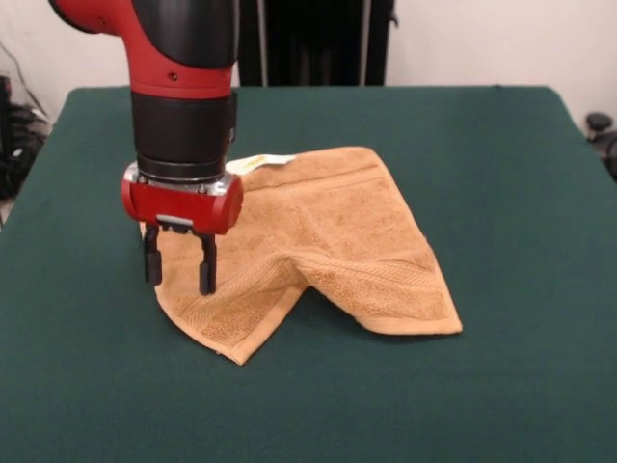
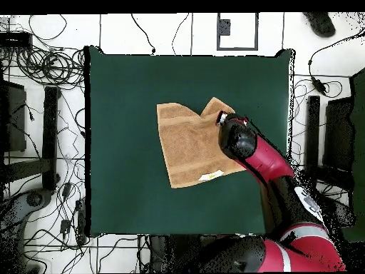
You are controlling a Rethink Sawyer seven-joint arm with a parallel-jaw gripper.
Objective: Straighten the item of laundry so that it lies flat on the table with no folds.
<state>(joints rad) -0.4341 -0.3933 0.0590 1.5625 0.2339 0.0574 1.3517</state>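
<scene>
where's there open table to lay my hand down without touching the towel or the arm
In the front view, the green table is bare along the whole near edge below the towel, all down the right side, and in a strip behind it. The left side is tighter: the open claw hangs at the towel's left edge.

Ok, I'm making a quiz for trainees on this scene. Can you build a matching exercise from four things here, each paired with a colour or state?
Things:
1. towel
2. table
3. tag
4. gripper

Descriptions:
A. dark green
B. open, over the towel's edge
C. tan-orange, partly folded
D. small, white, at the towel's far edge

Pairs: 1-C, 2-A, 3-D, 4-B
</scene>
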